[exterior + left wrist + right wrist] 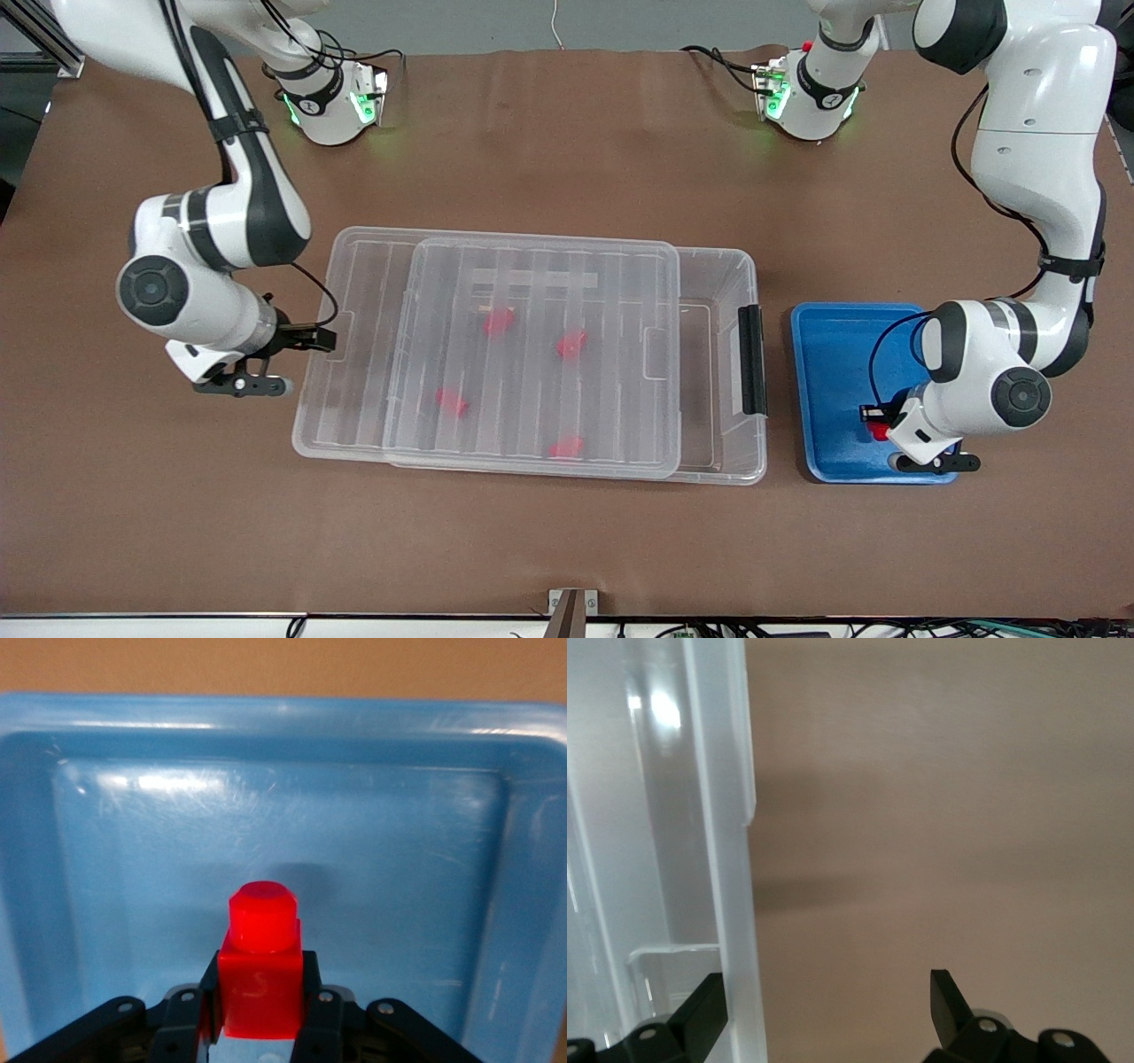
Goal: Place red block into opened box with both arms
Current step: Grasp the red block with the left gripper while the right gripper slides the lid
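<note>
red block [260, 979], blue tray [833, 354], clear box [726, 275]

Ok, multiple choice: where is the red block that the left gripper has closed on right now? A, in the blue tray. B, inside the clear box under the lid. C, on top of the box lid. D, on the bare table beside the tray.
A: the left gripper is shut on the red block down in the blue tray.

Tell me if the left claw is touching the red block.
Touching. The left wrist view shows the left claw shut on the red block, a finger pressed against each side.
</note>
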You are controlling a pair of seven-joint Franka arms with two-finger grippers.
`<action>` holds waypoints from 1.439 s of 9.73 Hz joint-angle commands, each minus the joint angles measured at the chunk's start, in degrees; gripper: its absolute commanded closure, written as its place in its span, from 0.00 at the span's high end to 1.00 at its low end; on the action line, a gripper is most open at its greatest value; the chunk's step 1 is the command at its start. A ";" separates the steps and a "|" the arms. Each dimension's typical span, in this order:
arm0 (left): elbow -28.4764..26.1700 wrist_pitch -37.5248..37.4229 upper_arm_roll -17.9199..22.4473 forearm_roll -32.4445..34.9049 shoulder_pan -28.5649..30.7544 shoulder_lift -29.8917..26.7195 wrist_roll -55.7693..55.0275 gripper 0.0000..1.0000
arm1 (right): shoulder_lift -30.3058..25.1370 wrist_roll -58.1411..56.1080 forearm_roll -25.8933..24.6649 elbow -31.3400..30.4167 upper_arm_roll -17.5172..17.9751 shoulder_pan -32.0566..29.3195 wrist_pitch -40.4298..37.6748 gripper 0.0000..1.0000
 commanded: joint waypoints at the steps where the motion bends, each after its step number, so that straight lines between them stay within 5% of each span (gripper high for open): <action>1: -0.36 -7.25 -3.19 0.86 -0.35 -5.63 -1.17 0.00 | -1.38 -0.84 -1.79 -0.39 0.51 -3.09 -2.66 1.00; 6: -0.97 -17.75 -19.44 1.82 -0.88 -14.02 -20.18 0.00 | -1.38 -7.87 -2.68 1.02 0.51 -7.40 -2.94 1.00; 10: -1.06 -13.47 -20.62 6.04 -10.97 -9.99 -35.42 0.00 | -2.42 0.12 -1.80 12.31 1.04 -6.61 -11.68 1.00; 14: -5.71 -0.73 -20.44 14.11 -13.89 -2.43 -43.69 0.00 | -13.12 0.12 -1.44 19.21 0.78 -9.33 -21.09 1.00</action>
